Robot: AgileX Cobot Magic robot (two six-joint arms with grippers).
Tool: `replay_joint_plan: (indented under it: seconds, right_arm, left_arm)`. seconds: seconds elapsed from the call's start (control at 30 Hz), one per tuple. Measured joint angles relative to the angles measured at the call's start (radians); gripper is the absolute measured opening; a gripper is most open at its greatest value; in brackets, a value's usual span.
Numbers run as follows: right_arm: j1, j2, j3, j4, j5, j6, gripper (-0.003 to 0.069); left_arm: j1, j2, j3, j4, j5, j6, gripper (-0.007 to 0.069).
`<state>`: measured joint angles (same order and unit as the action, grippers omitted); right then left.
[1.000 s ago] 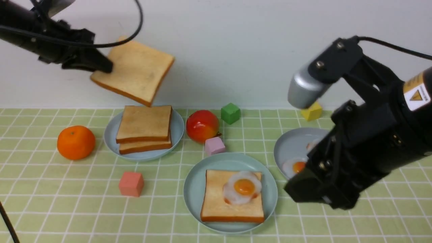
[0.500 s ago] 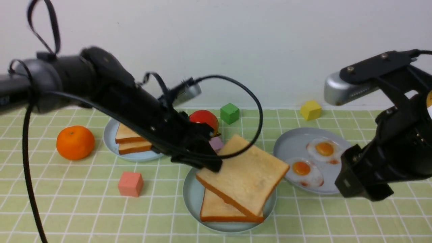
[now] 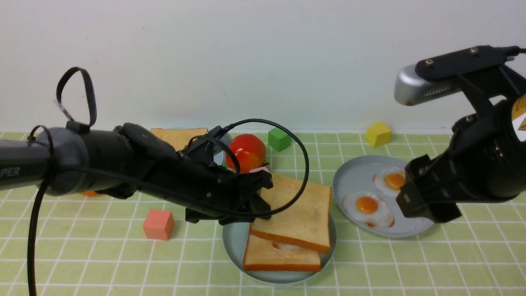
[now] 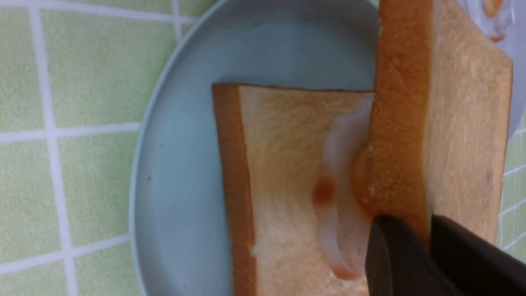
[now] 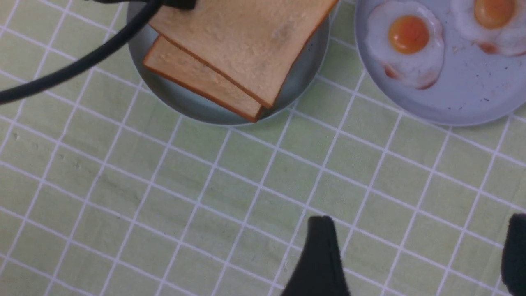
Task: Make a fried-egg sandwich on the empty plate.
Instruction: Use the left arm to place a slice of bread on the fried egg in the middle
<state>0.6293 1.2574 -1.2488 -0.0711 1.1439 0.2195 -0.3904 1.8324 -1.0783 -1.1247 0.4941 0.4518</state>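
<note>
Two square tan toy toast slices with brown crusts are shown on the round pale mint-green plastic plate (image 3: 233, 240), low in the centre of the front view, with the white, orange-yolked toy fried egg (image 4: 341, 213) between them. The lower slice (image 3: 271, 260) lies flat on the plate. The upper slice (image 3: 302, 211) is tilted and offset toward the right of the frame, so the stack is not squared. Its crust at the frame's left is clenched in the jaws of the left arm (image 3: 123, 164), one black finger (image 4: 394, 263) being seen on each face. From these jaws the slice extends rightward, and its underside appears to touch the yolk. Release is judged to turn on this overlap. The jaws of the right arm (image 3: 464, 181) are spread wide and empty over bare desk (image 5: 164, 185), well apart from the sandwich. White letters "PER" (image 3: 10, 172) are legible on the left arm. A yellow label with a black warning triangle (image 3: 518, 117) is carried by the right arm, without readable text.
</note>
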Motion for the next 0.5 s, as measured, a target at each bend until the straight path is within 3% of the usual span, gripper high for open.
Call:
replay_joint_plan:
  seconds: [0.37, 0.5]
  right_arm:
    - [0.0, 0.0, 0.0, 0.001, -0.026, 0.009, 0.0559]
    - [0.0, 0.0, 0.0, 0.001, -0.026, 0.01, 0.0548]
  left_arm:
    - [0.0, 0.014, 0.005, 0.037, -0.01, -0.087, 0.0086]
    - [0.0, 0.014, 0.005, 0.107, 0.024, -0.154, 0.019]
